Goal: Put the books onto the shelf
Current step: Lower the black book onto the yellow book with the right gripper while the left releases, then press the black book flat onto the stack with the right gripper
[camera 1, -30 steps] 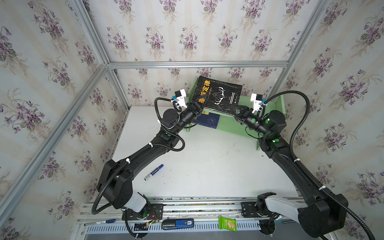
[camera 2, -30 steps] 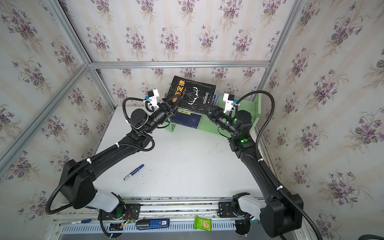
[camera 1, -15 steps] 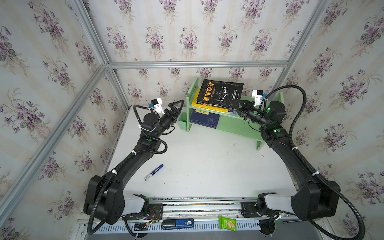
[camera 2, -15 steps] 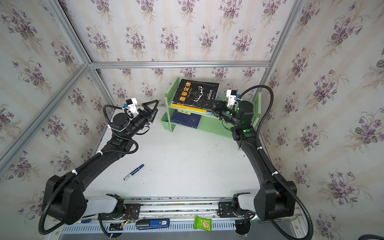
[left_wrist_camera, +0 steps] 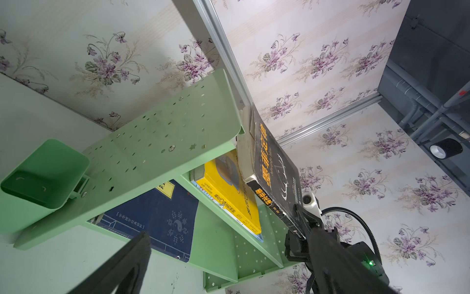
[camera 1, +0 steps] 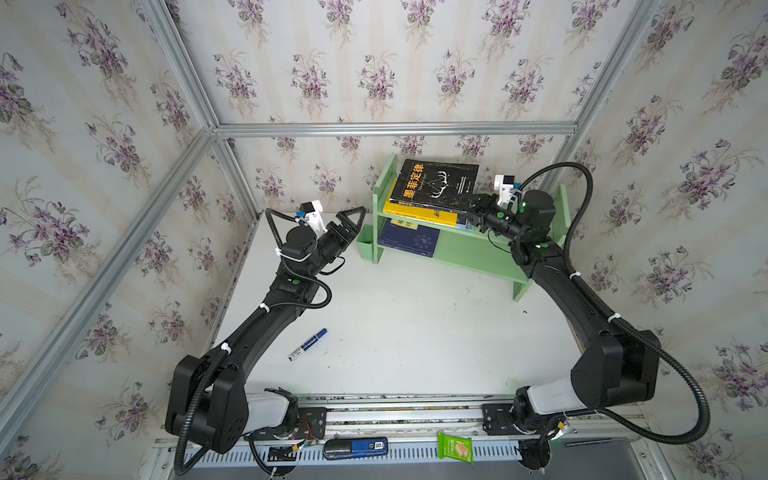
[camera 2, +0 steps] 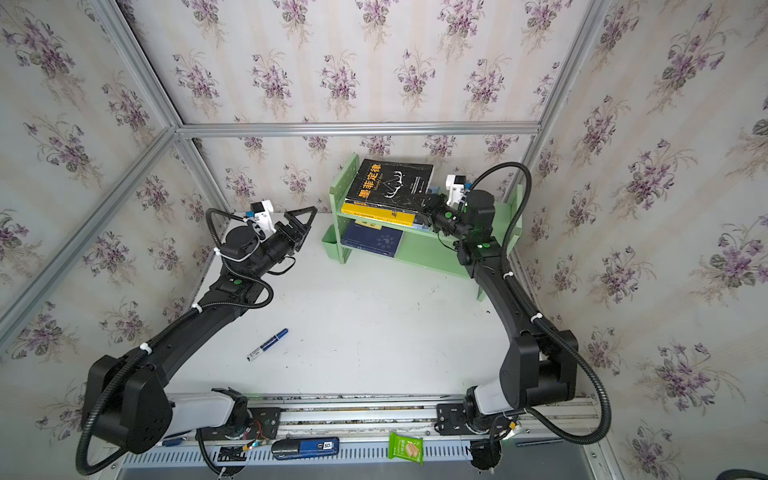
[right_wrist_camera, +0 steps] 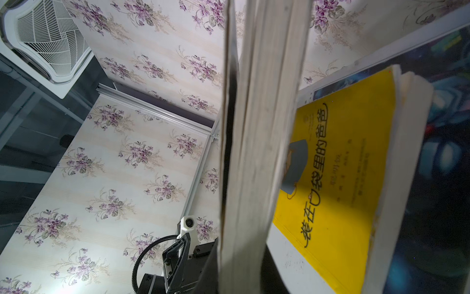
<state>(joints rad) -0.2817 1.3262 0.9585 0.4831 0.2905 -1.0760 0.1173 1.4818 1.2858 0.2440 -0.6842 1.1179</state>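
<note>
The pale green shelf [camera 1: 471, 251] [camera 2: 428, 251] stands at the back of the table. On its upper tier lies a yellow book [camera 1: 417, 214] [left_wrist_camera: 229, 188] [right_wrist_camera: 330, 178] on a white-blue one. A black antler book [camera 1: 436, 183] [camera 2: 390, 180] [left_wrist_camera: 274, 170] sits on top. My right gripper [camera 1: 473, 204] [camera 2: 428, 204] [right_wrist_camera: 240, 275] is shut on its right edge and holds that end slightly off the yellow cover. A navy book [camera 1: 409, 240] [left_wrist_camera: 157, 213] lies on the lower tier. My left gripper [camera 1: 353, 220] [camera 2: 305, 218] [left_wrist_camera: 230, 234] hangs open and empty, left of the shelf.
A small green cup [camera 1: 365, 242] [left_wrist_camera: 43, 175] is fixed to the shelf's left end panel, close to my left fingers. A blue marker [camera 1: 308, 344] lies on the white table. A green snack packet [camera 1: 455, 448] and a blue-black device [camera 1: 355, 448] rest on the front rail.
My left gripper let go of the black book, opened wide and drew back to the left. The right gripper lowered the book onto the stack on the upper tier and still grips it.
</note>
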